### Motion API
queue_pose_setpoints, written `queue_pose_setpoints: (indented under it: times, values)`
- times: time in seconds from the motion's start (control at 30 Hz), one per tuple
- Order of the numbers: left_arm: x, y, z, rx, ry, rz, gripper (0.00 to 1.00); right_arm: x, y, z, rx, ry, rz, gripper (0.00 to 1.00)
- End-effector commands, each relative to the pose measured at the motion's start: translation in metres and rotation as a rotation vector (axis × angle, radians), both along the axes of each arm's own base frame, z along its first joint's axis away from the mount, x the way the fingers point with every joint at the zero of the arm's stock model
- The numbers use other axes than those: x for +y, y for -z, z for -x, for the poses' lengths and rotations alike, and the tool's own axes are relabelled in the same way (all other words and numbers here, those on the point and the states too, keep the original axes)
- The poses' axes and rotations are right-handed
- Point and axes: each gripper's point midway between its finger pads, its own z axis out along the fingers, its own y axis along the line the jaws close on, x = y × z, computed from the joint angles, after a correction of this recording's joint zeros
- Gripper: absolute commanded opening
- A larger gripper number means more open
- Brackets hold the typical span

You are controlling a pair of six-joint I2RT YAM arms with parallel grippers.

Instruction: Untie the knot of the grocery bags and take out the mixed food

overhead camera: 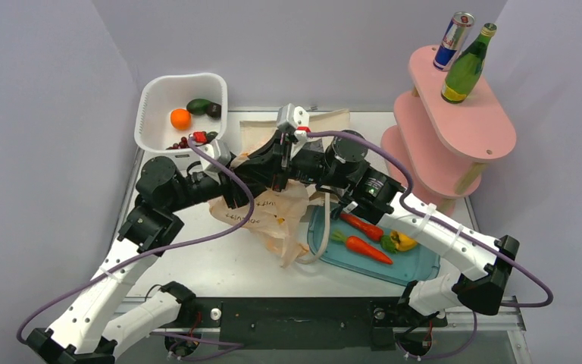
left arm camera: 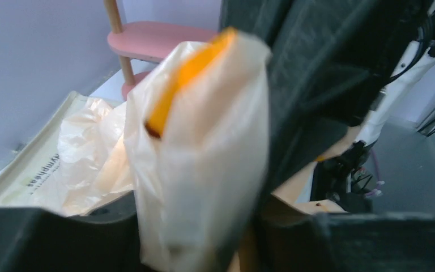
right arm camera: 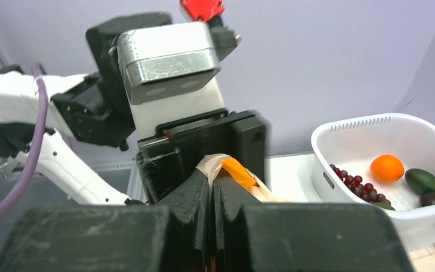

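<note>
Walls (overhead camera: 45, 76) of pale purple stand around a white table (overhead camera: 220, 265). The thin peach bag (overhead camera: 273, 216) hangs above it, over a cream tote (overhead camera: 333, 120). Above the bag, the right claw (right arm camera: 212, 190) is pinched tight on its twisted top (right arm camera: 229, 170). The left claw (left arm camera: 198, 232) has a finger on each side of that top; I cannot tell if it squeezes. Two carrots (overhead camera: 367, 248) lie on a blue tray (overhead camera: 417, 265) right of the bag.

Left arm (overhead camera: 110, 292), right arm (overhead camera: 447, 243): white shells, black joints
Cables (right arm camera: 35, 136): purple, running along each arm
Left wrist block (right arm camera: 167, 62): silver over white, red tab (right arm camera: 202, 8) on top
Right gripper (right arm camera: 212, 184): matte black fingers (right arm camera: 192, 209)
</note>
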Motion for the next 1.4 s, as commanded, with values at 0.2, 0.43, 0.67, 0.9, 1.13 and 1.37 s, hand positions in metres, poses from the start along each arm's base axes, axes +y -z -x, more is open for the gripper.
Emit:
queue_pose_setpoints:
  times: [0.2,0.43,0.67,0.9,1.13,1.37]
  values:
    - [0.05,0.011,-0.013,0.151,-0.194,0.113,0.0,-0.079,-0.047,-0.072,0.07,0.283,-0.06,0.43]
    - [0.137,0.035,-0.068,0.488,-0.5,0.272,0.0,-0.149,0.073,-0.089,-0.111,0.42,0.452,0.7]
    - [0.191,0.057,-0.102,0.629,-0.746,0.295,0.0,-0.161,0.197,-0.007,-0.401,-0.086,1.03,0.71]
    - [0.21,0.061,-0.112,0.648,-0.856,0.296,0.0,-0.128,0.268,0.046,-0.395,-0.392,1.229,0.74]
    - [0.226,0.065,-0.109,0.675,-0.892,0.308,0.0,-0.12,0.327,0.061,-0.416,-0.49,1.363,0.74]
    - [0.255,0.066,-0.112,0.703,-0.972,0.352,0.0,-0.119,0.376,0.053,-0.428,-0.465,1.499,0.72]
